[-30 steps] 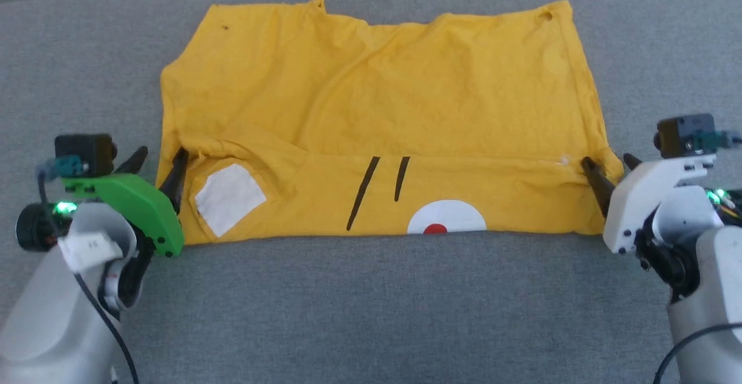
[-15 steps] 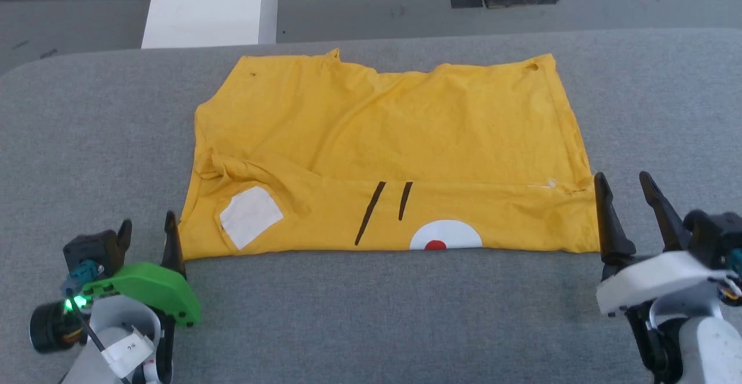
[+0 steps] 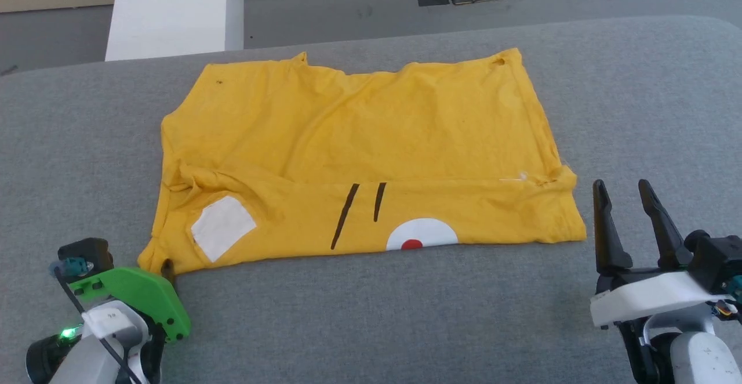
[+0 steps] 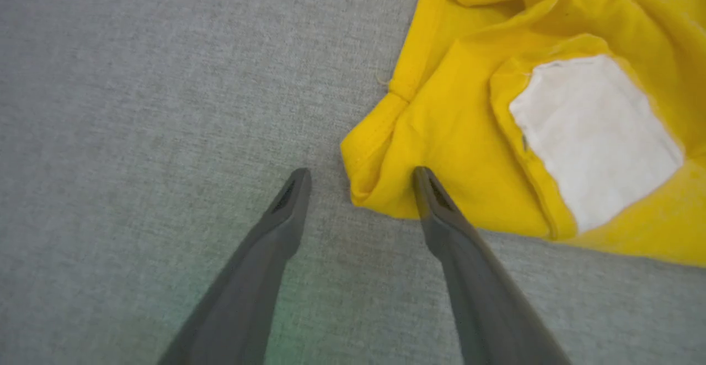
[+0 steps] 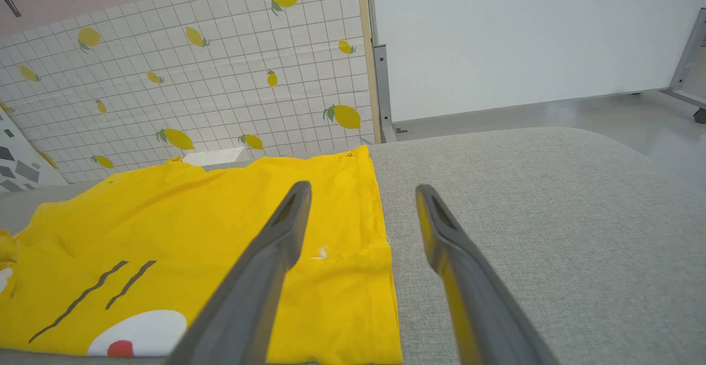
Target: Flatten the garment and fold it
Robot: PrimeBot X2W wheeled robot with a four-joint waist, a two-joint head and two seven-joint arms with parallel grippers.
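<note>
While I watch through the head camera, the shirt [image 3: 359, 134] lies spread on the gray padded table [image 3: 371, 314], mostly plain yellow side up and creased. A near strip lies doubled over the rest. It shows a white patch [image 3: 222, 227], two thin dark stripes [image 3: 355, 213], and a white half-circle [image 3: 422, 228] with a red dot [image 3: 412, 245] right at the near fold. The cloth bunches a little at the near left corner.

My left claw [image 4: 361, 175] is spread wide at that corner. On its wrist camera the bunched corner sits between the two fingertips, with one finger [image 4: 444, 216] against the hem and the other [image 4: 281, 216] over bare table. It grips nothing, and I cannot tell whether the tips press on the table.

My right claw [image 3: 621, 185] is also spread and empty, with its fingers pointing away from me. It sits just beside the shirt's near right corner, clear of the cloth. Beyond the table's far edge stands a white block [image 3: 174, 13].
</note>
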